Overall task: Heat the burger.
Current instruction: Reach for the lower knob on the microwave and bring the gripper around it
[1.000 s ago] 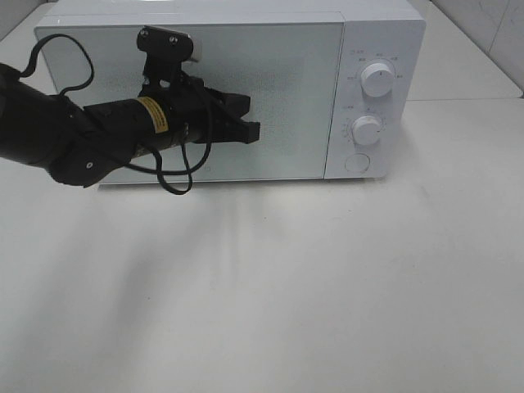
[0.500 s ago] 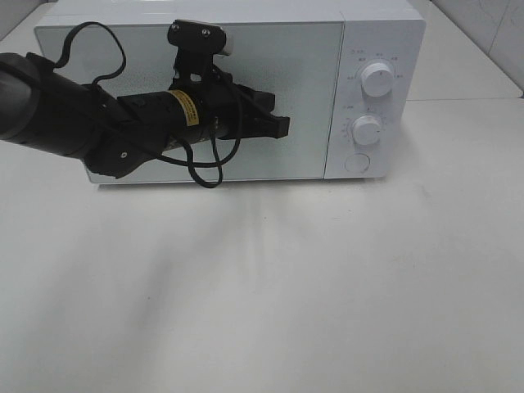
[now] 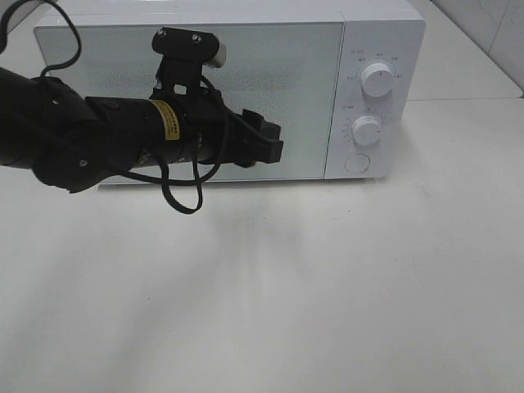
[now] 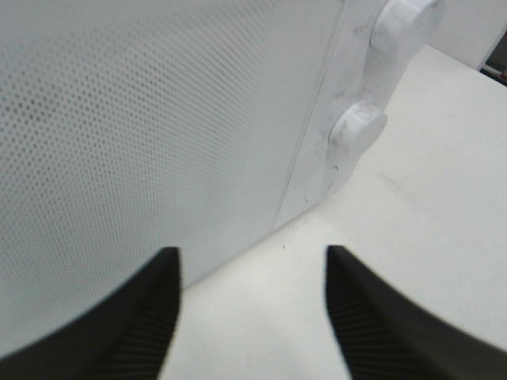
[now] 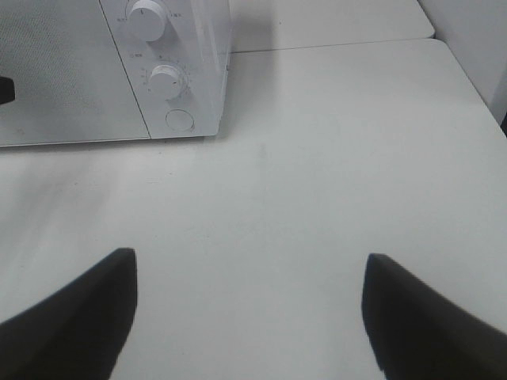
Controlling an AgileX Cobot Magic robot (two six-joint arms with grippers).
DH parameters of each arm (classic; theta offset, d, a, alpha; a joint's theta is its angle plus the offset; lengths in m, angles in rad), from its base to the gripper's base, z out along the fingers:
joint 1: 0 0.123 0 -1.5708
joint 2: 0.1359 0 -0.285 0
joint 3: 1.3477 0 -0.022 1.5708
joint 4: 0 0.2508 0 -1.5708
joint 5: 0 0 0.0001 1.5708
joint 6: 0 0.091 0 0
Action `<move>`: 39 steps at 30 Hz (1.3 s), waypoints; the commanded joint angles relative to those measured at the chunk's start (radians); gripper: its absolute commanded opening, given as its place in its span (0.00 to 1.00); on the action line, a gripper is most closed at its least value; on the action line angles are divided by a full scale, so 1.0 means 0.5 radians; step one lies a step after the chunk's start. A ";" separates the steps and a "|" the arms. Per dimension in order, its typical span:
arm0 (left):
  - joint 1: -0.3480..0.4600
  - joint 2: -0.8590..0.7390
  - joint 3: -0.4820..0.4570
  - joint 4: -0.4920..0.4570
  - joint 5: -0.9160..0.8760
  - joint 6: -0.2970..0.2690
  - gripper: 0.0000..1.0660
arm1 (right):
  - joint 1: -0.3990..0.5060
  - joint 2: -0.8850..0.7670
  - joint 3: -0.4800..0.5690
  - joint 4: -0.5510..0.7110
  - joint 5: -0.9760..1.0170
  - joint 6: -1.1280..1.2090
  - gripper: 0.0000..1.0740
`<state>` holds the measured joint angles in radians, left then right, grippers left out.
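The burger is out of view. A white microwave (image 3: 286,49) stands at the back of the table with its frosted door (image 3: 286,90) shut. My left gripper (image 3: 268,144) is open and empty, hovering just in front of the door's lower right part, pointing toward the control panel. In the left wrist view the left gripper (image 4: 249,265) has its fingers spread, with the door and the lower knob (image 4: 356,127) ahead. My right gripper (image 5: 247,273) is open and empty above bare table, to the front right of the microwave (image 5: 103,71). It is outside the exterior view.
The control panel has an upper knob (image 3: 377,78), a lower knob (image 3: 368,129) and a round button (image 3: 357,163). The white table (image 3: 327,278) stretches in front of the microwave. A tiled wall (image 3: 491,24) rises at the back right.
My left gripper has moved right across the microwave door, then dropped a little lower. The door has stayed shut.
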<state>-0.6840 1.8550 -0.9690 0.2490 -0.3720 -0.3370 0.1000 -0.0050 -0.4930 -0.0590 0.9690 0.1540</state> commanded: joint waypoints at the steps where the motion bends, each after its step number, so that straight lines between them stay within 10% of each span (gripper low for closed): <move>1: -0.030 -0.100 0.052 -0.008 0.130 -0.048 0.81 | -0.012 -0.050 0.004 0.002 -0.016 -0.030 0.70; 2: -0.060 -0.180 0.066 -0.008 0.354 -0.116 0.96 | -0.012 -0.050 0.004 0.002 -0.016 -0.030 0.70; 13: -0.082 -0.644 0.066 0.040 1.788 -0.134 0.95 | -0.012 -0.050 0.004 0.002 -0.016 -0.030 0.70; 31: 0.016 -0.964 0.070 -0.020 2.754 -0.046 0.95 | -0.012 -0.050 0.004 0.002 -0.016 -0.030 0.70; 39: 0.858 -1.096 0.070 -0.696 2.820 0.630 0.94 | -0.012 -0.050 0.004 0.002 -0.016 -0.030 0.70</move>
<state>-0.3520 1.3290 -0.9410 0.0000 1.0060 -0.1270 0.1000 -0.0050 -0.4930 -0.0590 0.9690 0.1540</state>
